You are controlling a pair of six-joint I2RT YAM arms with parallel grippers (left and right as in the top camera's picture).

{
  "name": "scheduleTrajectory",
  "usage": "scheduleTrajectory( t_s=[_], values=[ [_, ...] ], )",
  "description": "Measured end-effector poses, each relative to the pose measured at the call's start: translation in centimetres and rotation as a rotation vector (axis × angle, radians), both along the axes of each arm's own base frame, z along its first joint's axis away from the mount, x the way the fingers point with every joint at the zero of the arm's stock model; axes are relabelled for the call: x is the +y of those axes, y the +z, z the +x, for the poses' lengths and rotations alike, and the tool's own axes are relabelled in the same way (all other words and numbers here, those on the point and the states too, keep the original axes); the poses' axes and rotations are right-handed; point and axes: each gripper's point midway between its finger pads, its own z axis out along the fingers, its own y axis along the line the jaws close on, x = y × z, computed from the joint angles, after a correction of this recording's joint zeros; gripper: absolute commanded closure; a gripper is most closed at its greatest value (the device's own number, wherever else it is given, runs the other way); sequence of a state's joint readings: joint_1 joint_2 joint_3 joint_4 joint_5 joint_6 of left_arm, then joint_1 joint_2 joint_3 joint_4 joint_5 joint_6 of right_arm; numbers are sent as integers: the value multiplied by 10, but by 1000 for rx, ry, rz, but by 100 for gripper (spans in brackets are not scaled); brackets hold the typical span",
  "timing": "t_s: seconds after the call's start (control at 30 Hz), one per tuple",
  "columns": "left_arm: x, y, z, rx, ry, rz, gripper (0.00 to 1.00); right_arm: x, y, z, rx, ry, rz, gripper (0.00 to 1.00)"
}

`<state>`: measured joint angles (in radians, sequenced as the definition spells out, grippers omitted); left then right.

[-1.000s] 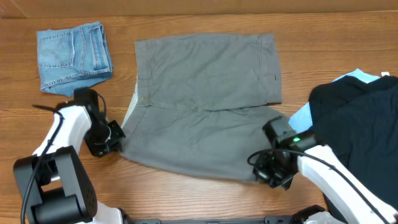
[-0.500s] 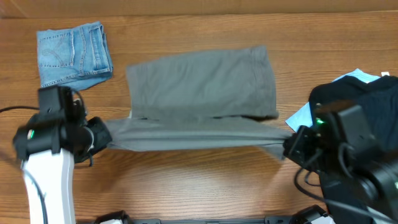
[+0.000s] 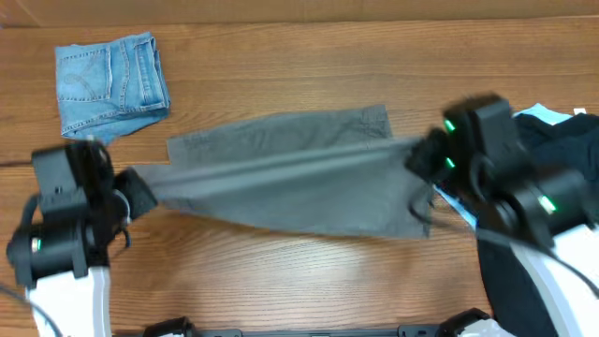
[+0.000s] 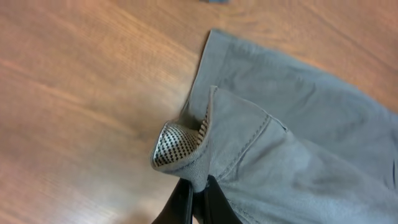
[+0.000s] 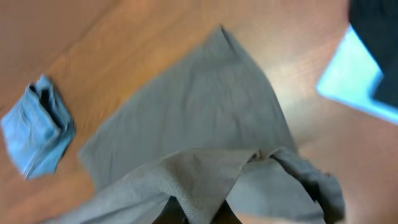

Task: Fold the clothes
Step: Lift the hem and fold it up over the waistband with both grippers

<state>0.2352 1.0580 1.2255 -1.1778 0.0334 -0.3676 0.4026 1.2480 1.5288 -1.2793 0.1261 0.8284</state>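
The grey shorts [image 3: 290,178] are hanging stretched over the table [image 3: 281,281], their long axis running nine to three o'clock. I am pinching the nine o'clock end in my left gripper [image 3: 140,192] and the three o'clock end in my right gripper [image 3: 421,161], with both jaws clamped on cloth.

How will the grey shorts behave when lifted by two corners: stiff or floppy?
Probably floppy: held between the left tool and the right tool, the grey shorts drape down from one ridge onto the table. Likely light, since a small pinch at each end carries them. The matte woven cloth seems unlikely to slip.
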Motion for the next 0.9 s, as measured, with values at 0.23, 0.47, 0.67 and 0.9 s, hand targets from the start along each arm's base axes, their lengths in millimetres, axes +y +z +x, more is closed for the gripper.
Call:
scheduleTrajectory(
  t_s=[0.23, 0.47, 0.67, 0.9],
  values=[
    [9, -47, 65, 72, -20, -37, 94, 9, -53, 80, 38, -40, -69, 96],
    [-5, -113, 114, 155, -83, -129, 92, -4, -113, 138, 104, -57, -34, 96],
    [-4, -154, 134, 202, -88, -120, 70, -8, -148, 171, 101, -42, -30, 9],
    [13, -164, 121, 278, -30, -72, 34, -46, -164, 169, 153, -57, -139, 0]
  ],
)
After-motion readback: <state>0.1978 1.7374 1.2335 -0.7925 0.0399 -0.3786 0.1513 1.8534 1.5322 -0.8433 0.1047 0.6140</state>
